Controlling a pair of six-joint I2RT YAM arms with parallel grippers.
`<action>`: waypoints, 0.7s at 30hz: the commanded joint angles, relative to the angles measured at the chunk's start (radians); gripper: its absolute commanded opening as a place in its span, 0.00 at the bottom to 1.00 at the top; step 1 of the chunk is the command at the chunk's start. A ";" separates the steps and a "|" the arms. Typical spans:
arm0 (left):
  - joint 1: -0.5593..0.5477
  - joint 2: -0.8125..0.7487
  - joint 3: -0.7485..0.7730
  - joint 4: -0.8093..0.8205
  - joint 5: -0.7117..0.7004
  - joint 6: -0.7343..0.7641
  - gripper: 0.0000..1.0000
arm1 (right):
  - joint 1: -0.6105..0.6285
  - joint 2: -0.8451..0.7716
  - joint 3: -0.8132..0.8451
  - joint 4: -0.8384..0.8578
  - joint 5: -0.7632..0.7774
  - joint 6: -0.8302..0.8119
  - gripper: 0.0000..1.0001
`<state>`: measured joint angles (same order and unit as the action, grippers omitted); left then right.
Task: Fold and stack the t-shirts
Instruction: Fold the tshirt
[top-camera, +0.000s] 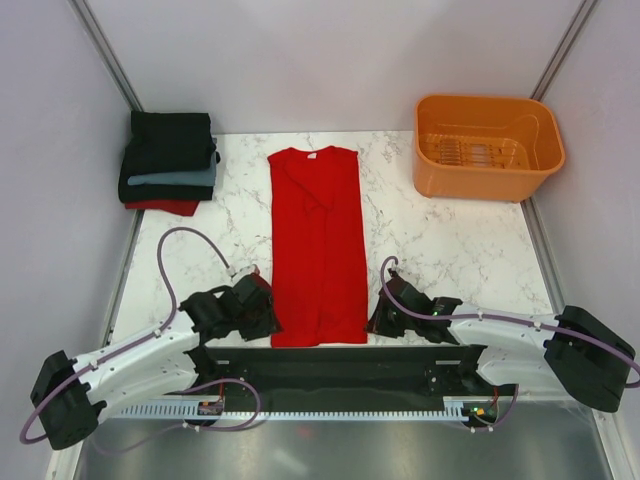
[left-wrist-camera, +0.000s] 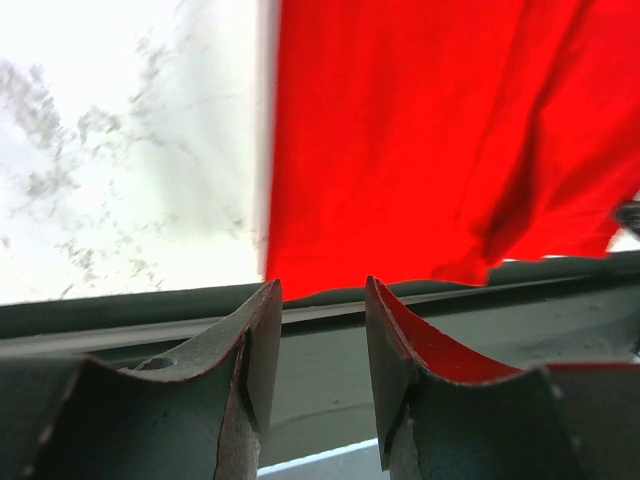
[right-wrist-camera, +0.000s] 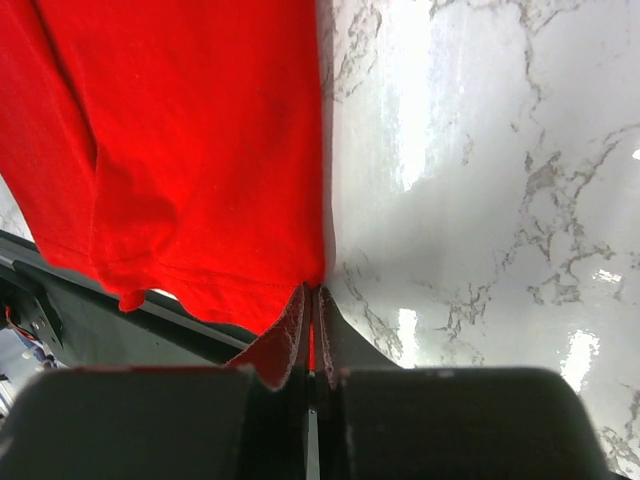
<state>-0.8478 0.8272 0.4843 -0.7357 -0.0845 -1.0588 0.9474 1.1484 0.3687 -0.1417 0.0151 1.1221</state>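
Red shirt (top-camera: 318, 240): lying flat mid-table as a long strip, sleeves turned in, collar far, hem near and overhanging the table's (top-camera: 450, 240) near edge a little.
Stack (top-camera: 170, 160): sitting at the far left, black and slate-blue folds over a red one, well apart from the red shirt.
Basket (top-camera: 488, 145): standing at the far right, out of the way.
Left claw (left-wrist-camera: 320, 325): hanging released at the near-left hem corner, jaws apart, cloth just beyond the tips and not between them.
Right claw (right-wrist-camera: 312, 320): clenching the near-right hem corner, a thin sliver of red showing between the closed jaws.
Handling: the cloth is looking light, soft and limp, so it is likely sagging and creasing wherever it is unsupported; not fragile, not slippery.
Where to hold: both near hem corners, pinching all the layers together, are looking like the best grip, so the hem travels far toward the collar as one straight edge.
Risk: with only the right corner held, a lift is likely dragging the strip askew and undoing the sleeve folds.
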 joint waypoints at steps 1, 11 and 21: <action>-0.042 0.035 0.010 -0.067 -0.098 -0.092 0.46 | 0.005 0.019 -0.010 0.007 0.014 -0.008 0.02; -0.053 0.035 -0.073 0.019 -0.090 -0.125 0.45 | 0.005 0.004 -0.014 0.004 0.005 -0.012 0.00; -0.053 0.047 -0.084 0.074 -0.106 -0.129 0.39 | 0.005 -0.013 -0.010 -0.013 0.005 -0.012 0.00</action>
<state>-0.8944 0.8780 0.4034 -0.7074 -0.1482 -1.1446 0.9474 1.1465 0.3668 -0.1390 0.0135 1.1213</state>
